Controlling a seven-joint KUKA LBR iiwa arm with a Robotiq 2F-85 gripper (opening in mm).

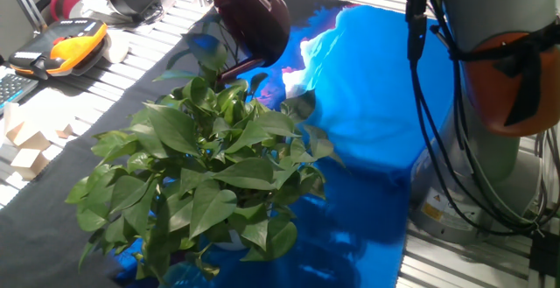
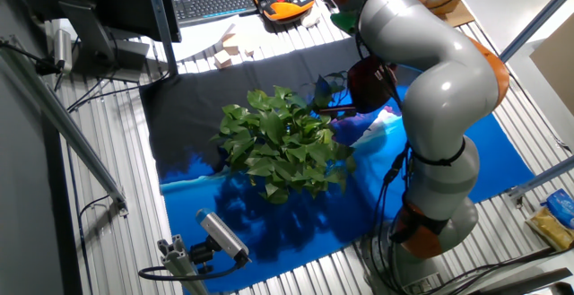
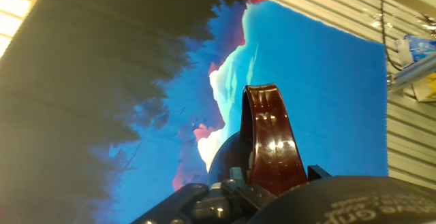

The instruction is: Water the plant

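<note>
The plant is a large bushy houseplant with glossy green leaves, standing mid-table; it also shows in the other fixed view. A dark maroon watering can hangs in the air just beyond it, tilted. Its long spout points down toward the plant's far side and reaches the outer leaves. In the hand view my gripper is shut on the can's glossy curved handle. The plant is out of the hand view. I see no water stream.
A blue and black cloth covers the table. The robot base and cables stand at right. Wooden blocks, an orange teach pendant and a keyboard lie beyond the cloth. A camera on a mount stands at the near edge.
</note>
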